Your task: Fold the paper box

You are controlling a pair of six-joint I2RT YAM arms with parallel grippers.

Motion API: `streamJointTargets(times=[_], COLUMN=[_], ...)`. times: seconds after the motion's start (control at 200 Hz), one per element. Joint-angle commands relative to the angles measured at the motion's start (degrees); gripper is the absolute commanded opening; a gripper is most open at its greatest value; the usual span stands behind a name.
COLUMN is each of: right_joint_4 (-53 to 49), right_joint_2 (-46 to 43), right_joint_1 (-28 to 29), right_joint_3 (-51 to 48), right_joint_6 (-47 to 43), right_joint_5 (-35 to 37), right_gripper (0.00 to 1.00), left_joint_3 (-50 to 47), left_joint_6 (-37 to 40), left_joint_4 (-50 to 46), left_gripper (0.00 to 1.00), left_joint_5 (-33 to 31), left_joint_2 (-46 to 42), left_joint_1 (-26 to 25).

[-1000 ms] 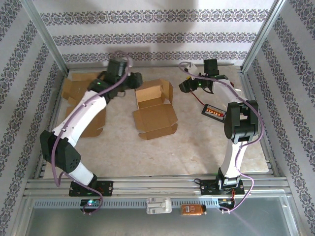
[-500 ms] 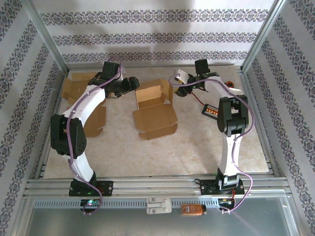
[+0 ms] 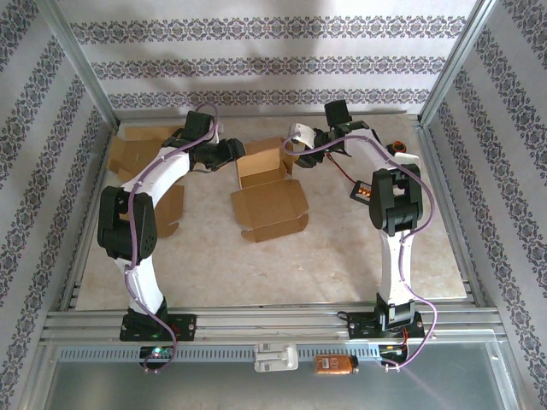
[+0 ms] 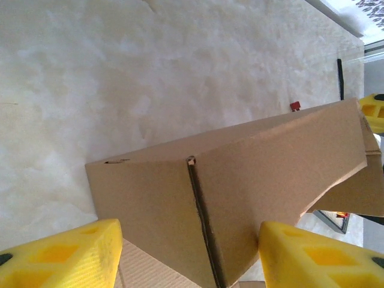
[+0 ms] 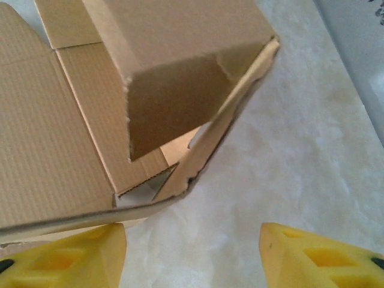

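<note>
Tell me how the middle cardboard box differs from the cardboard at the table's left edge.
The middle box has raised walls and an open lid; the left cardboard lies flat. The middle box sits mostly uncovered; the left cardboard is partly hidden under the left arm. Both are brown cardboard.

Box (image 3: 269, 205): matt brown corrugated cardboard, edges rough. Table (image 3: 325, 256): smooth pale marbled top. Left fingers (image 4: 66, 255): matt yellow plastic. Frame (image 3: 256, 320): bare metal.
</note>
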Motion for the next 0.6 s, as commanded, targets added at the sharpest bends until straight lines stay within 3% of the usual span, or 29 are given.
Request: streamJointTargets(times=[0.0,0.595], right_joint_4=[-3.84,-7.74], right_joint_2=[1.96,5.16], right_joint_1=[1.55,6.89], right_joint_3=[3.1,10.17], right_joint_6=[-1.37,6.95], right_joint_5=[-1.61,2.3], right_gripper=[0.6,0.6], left_joint_3=[-0.04,-1.71], left_joint_6=[0.36,0.4], left_joint_4=[1.31,3.49], left_gripper=[0.6,0.59], left_joint_5=[1.3,2.45], left_joint_2=[1.64,0.56], left_joint_1=[0.35,0.36])
